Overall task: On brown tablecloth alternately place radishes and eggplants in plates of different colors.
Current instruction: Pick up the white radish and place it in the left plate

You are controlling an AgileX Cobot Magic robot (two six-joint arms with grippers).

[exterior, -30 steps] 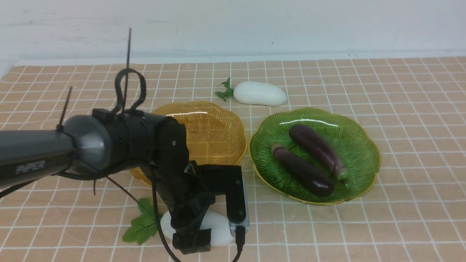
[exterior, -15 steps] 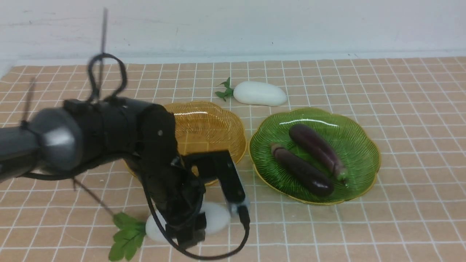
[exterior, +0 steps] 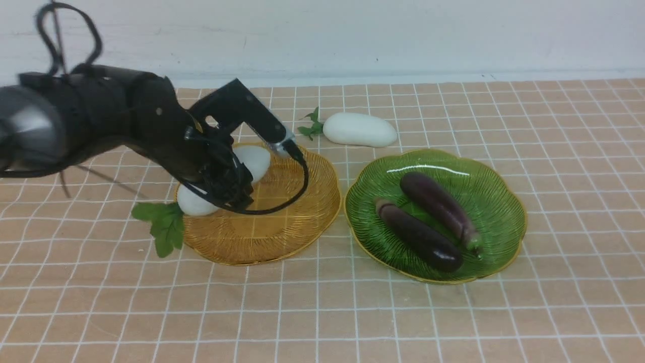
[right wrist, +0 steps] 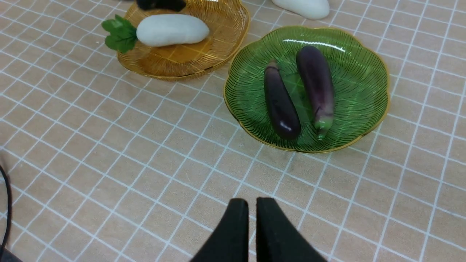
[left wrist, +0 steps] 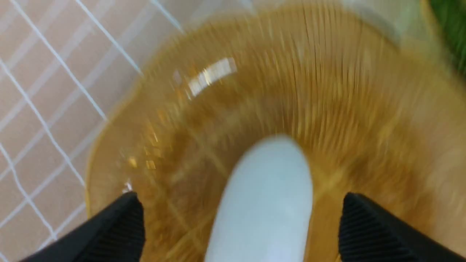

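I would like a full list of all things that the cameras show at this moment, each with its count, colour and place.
tablecloth: 1, tan-brown with white grid lines, covers the table.
wall: 1, white, behind the table.
amber plate: 1, amber-yellow, left of centre.
green plate: 1, green, right of the amber plate.
eggplants: 2, dark purple, side by side in the green plate.
radishes: 2, white with green leaves; one in the amber plate, one on the cloth behind the plates.
left arm: 1, black and grey, over the amber plate.
left gripper: 1, black, open above the plated radish.
right gripper: 1, black, shut, above bare cloth.
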